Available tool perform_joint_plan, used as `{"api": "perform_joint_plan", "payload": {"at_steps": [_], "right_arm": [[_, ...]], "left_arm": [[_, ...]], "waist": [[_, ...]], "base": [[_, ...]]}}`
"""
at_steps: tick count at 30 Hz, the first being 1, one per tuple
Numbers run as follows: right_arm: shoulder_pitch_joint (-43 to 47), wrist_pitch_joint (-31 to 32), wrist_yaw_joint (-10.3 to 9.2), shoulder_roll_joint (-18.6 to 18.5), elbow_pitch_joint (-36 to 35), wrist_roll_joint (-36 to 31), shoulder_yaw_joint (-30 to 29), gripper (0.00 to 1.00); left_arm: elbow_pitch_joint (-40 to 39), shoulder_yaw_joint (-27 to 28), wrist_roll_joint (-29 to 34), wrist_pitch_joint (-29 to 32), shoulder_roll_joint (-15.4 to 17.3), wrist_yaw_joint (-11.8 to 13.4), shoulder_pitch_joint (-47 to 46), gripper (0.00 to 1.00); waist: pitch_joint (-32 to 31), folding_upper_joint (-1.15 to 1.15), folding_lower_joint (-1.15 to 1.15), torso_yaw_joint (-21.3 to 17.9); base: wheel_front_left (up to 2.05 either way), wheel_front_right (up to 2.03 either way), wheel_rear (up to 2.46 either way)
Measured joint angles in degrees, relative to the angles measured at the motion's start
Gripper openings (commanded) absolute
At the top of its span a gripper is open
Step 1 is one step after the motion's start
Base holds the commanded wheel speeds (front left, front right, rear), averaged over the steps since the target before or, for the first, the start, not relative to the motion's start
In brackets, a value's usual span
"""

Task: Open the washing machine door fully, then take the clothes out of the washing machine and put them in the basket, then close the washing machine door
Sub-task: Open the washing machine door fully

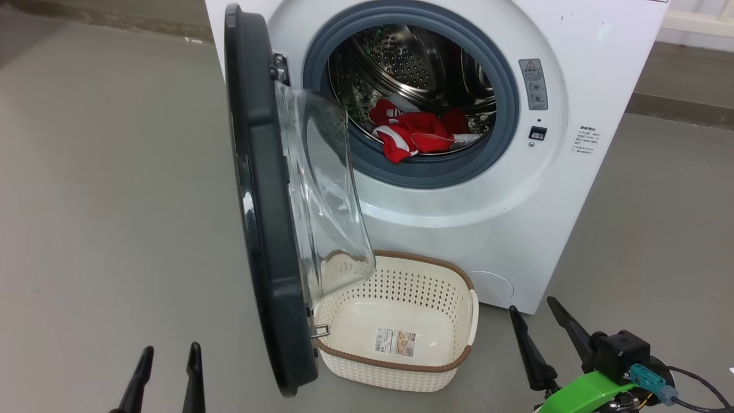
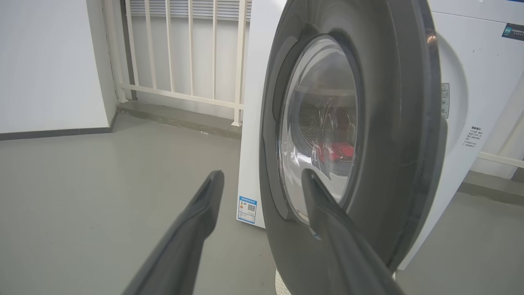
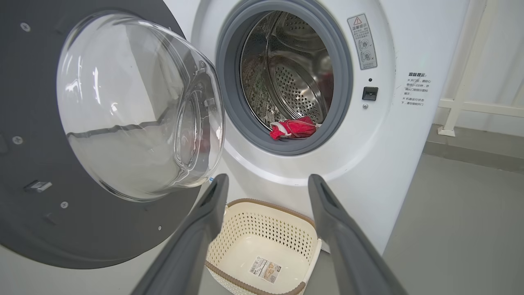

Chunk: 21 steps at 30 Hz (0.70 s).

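With left end effector [image 1: 172,347] and right end effector [image 1: 531,304] spread wide and empty, could clip half-open door [image 1: 258,201] overhanging basket [image 1: 395,365] while reaching clothes [image 1: 416,135] low inside washing machine [image 1: 487,229], dropping them on floor [image 1: 114,172].

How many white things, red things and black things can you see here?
White: 2, the washer and the basket
Red: 1, the pile of clothes, inside the washer
Black: 3, the door, the left pincer and the right pincer
Total: 6
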Motion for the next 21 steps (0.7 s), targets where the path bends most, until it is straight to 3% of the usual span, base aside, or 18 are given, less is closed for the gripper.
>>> {"api": "perform_joint_plan", "payload": {"at_steps": [15, 16, 17, 21], "right_arm": [[0.0, 0.0, 0.0, 0.0, 1.24, 0.86, 1.53, 1.0], [0.0, 0.0, 0.0, 0.01, 1.35, 0.86, 1.66, 1.0], [0.0, 0.0, 0.0, 0.01, 1.4, 0.86, 1.69, 1.0], [-0.01, 0.0, 0.0, 0.01, 1.62, 0.86, 1.65, 1.0]], "left_arm": [[0.71, 0.36, -0.16, 0.0, 0.0, 0.04, 0.0, 1.0], [1.09, 0.4, -0.13, 0.0, -0.01, 0.3, 0.0, 0.26], [1.05, 0.41, 0.12, 0.0, -0.01, 0.79, -0.01, 0.0], [0.71, 0.3, 0.1, 0.0, 0.0, 2.26, -0.12, 0.0]], "waist": [[0.04, 0.0, 0.0, -0.24], [0.02, 0.0, 0.0, -0.3], [0.01, 0.0, 0.0, -0.35], [0.06, 0.0, 0.0, -0.44]], "base": [[0.0, 0.0, 0.0], [0.0, 0.0, 0.0], [0.0, 0.0, 0.0], [0.0, 0.0, 0.0]]}}
